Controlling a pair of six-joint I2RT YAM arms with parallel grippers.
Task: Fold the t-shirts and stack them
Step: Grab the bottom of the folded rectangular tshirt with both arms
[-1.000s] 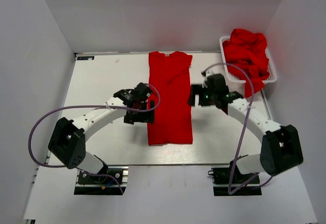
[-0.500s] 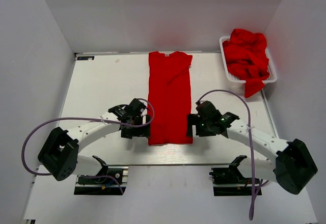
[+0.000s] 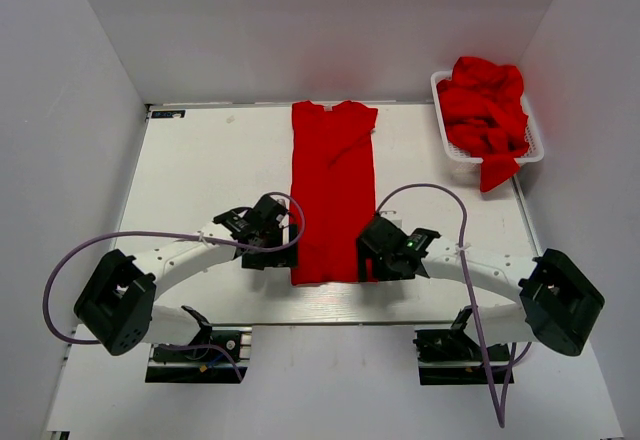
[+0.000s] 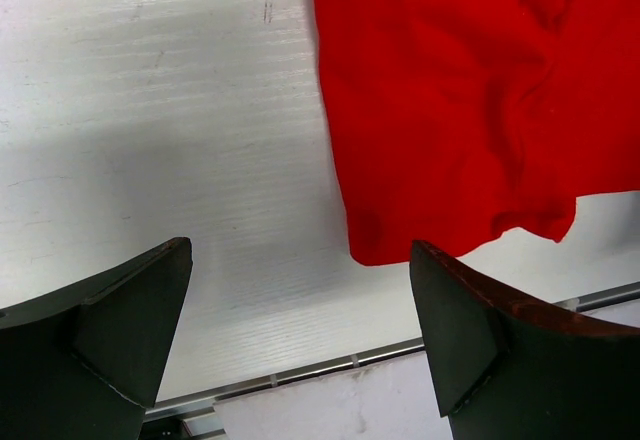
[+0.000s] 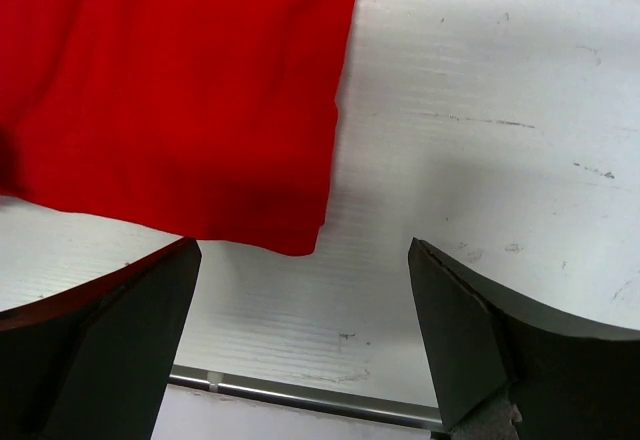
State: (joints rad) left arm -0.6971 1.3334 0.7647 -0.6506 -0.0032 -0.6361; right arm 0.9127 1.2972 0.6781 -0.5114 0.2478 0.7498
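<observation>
While the narrow-folded shirt (image 3: pixel 333 190) is lying flat on the table (image 3: pixel 200 160), I am hovering the left gripper (image 4: pixel 300 250) and right gripper (image 5: pixel 303 245), both spread wide, at its near corners. Next, I judge, comes pinching both corners and folding the hem away.

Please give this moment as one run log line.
left gripper: open, at near-left hem corner of flat t-shirt | right gripper: open, at near-right hem corner | other t-shirts: heaped in basket

The wide-parted tool (image 5: pixel 300 260) frames the t-shirt (image 5: pixel 170 90) corner.
</observation>
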